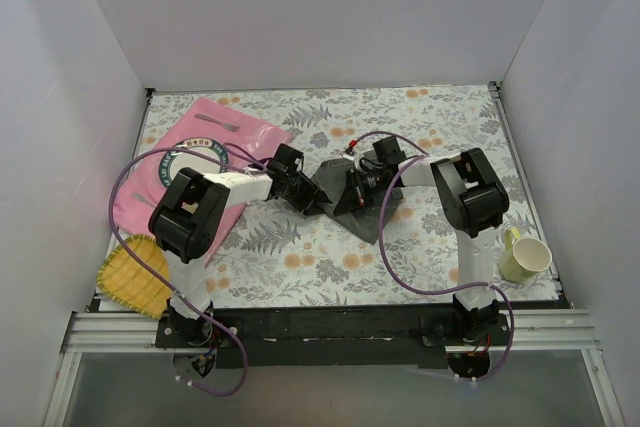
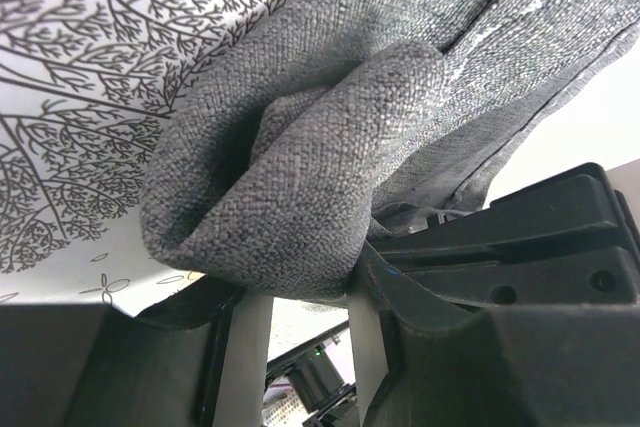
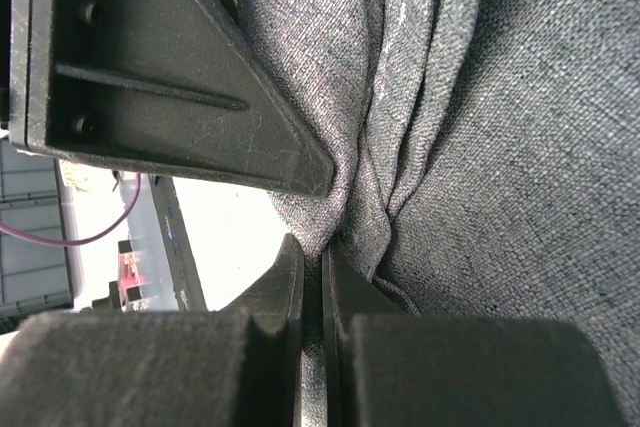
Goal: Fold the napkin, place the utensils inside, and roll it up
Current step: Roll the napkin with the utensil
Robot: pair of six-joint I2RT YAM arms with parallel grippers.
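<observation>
The dark grey napkin [image 1: 345, 209] lies bunched mid-table between my two grippers. My left gripper [image 1: 303, 193] holds its left side; in the left wrist view its jaws [image 2: 300, 292] stand a little apart with a thick wad of napkin [image 2: 300, 147] pinched at the tips. My right gripper [image 1: 356, 187] is shut on the right side; in the right wrist view its jaws [image 3: 322, 247] are almost together on a fold of napkin [image 3: 500, 147]. Two silver utensils lie on the pink placemat [image 1: 245, 137] at the far left. The knife is not visible.
A yellow woven mat [image 1: 133, 274] lies at the near left edge. One pale cup stands at the near right. Purple cables loop over the floral tablecloth [image 1: 330, 267]. White walls enclose the table on three sides.
</observation>
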